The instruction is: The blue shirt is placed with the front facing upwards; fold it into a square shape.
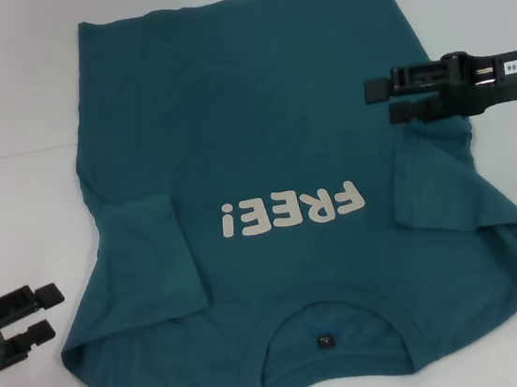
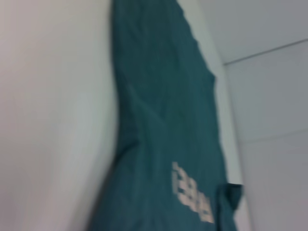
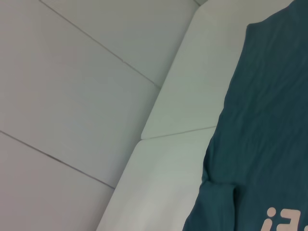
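The blue shirt (image 1: 278, 200) lies flat on the white table (image 1: 3, 111), "FREE!" letters (image 1: 294, 212) up, collar (image 1: 325, 313) nearest the robot. Both short sleeves are folded in. The right gripper (image 1: 384, 101) hangs above the right side, fingers apart, holding nothing. The left gripper (image 1: 51, 311) moves beside the shirt, open too. Next, I think, comes folding the sides in, which needs a good pinch on an edge.

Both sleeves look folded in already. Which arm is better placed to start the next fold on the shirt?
Probably the left. The right claw hangs open over the blue shirt by its folded sleeve, while the left claw moves open and lower down, off the cloth, beside the shoulder.
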Available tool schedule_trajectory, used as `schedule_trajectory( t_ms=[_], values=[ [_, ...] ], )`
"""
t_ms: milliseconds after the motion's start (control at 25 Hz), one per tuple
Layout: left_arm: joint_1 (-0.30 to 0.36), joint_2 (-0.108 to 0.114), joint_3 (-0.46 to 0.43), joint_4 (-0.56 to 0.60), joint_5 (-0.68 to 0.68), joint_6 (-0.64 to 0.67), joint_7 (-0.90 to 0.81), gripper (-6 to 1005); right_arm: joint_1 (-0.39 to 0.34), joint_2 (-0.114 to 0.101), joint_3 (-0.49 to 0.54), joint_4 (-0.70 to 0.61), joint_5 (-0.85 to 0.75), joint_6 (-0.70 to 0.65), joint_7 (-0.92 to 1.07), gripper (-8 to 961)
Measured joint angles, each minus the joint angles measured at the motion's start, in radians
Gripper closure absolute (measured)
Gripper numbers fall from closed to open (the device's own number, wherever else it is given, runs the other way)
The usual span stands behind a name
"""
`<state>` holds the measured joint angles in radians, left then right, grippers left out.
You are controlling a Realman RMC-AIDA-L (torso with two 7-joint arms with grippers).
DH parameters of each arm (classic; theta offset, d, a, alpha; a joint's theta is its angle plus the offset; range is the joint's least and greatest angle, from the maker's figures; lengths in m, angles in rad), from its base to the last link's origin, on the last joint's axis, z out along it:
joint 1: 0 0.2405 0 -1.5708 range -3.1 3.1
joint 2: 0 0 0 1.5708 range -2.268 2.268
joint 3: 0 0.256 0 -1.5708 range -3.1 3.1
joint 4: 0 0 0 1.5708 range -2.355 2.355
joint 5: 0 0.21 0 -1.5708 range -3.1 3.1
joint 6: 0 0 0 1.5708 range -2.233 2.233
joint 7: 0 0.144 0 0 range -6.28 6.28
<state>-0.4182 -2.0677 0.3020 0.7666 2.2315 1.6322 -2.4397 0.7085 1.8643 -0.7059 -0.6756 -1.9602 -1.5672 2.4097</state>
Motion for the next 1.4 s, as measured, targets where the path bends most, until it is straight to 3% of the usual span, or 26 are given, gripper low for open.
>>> schedule_trajectory(
  t_ms=[280,560,1400],
  values=[
    [-0.022,0.003,0.003,-0.102,0.035,-0.155,0.009,308,0.000,0.001,-0.001,0.000,-0.020,0.027,0.003,23],
    [-0.023,-0.002,0.005,-0.133,0.037,-0.245,0.050,308,-0.001,0.000,-0.002,0.001,-0.023,0.028,0.003,22],
    [-0.018,-0.003,0.036,-0.152,0.048,-0.279,0.086,308,0.001,-0.001,0.000,0.001,-0.023,0.029,0.003,23]
  ],
)
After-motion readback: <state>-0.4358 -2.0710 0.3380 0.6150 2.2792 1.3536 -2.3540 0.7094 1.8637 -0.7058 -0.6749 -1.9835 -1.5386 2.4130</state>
